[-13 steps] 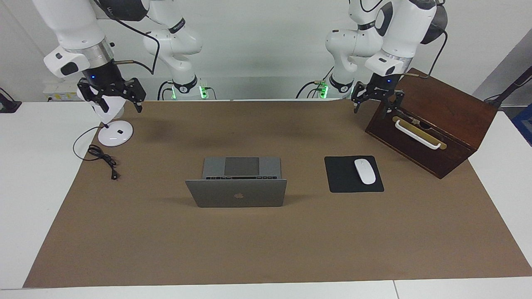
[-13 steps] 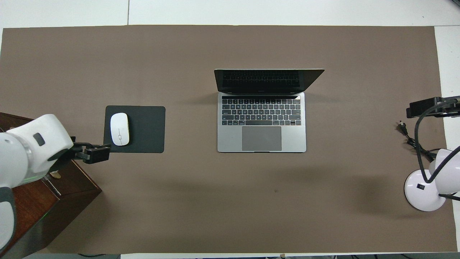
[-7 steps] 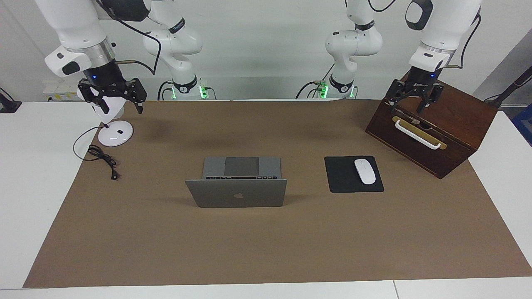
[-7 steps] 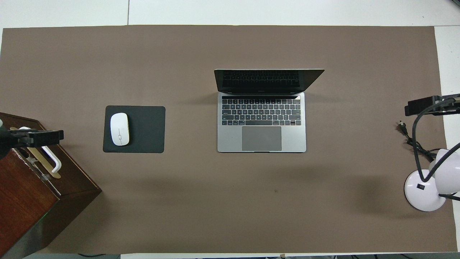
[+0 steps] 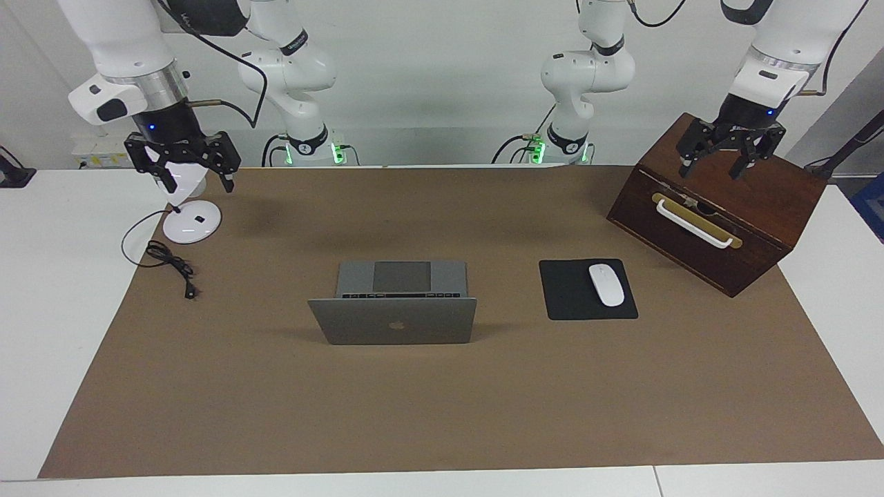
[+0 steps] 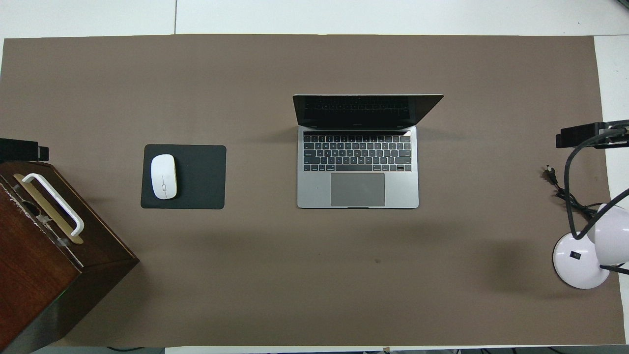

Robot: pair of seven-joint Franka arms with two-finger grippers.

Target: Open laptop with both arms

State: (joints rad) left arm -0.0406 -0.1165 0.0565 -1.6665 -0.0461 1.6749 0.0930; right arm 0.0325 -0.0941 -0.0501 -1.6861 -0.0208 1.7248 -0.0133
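The silver-grey laptop (image 5: 394, 321) stands open in the middle of the brown mat, its lid upright with the apple logo facing away from the robots. Its keyboard deck and trackpad show in the overhead view (image 6: 357, 189). My left gripper (image 5: 722, 166) hangs open and empty over the top of the wooden box; only its tip shows in the overhead view (image 6: 19, 150). My right gripper (image 5: 199, 183) hangs open and empty beside the white lamp, and also shows in the overhead view (image 6: 585, 135). Both are well away from the laptop.
A black mouse pad (image 5: 573, 304) with a white mouse (image 5: 606, 284) lies beside the laptop toward the left arm's end. A dark wooden box (image 5: 753, 207) with a white handle stands past it. A white desk lamp (image 5: 192, 224) and black cable (image 5: 173, 266) are at the right arm's end.
My left gripper has risen and swung from in front of the box to over its top, toward the table's end. My right gripper has lifted slightly. The laptop has not moved.
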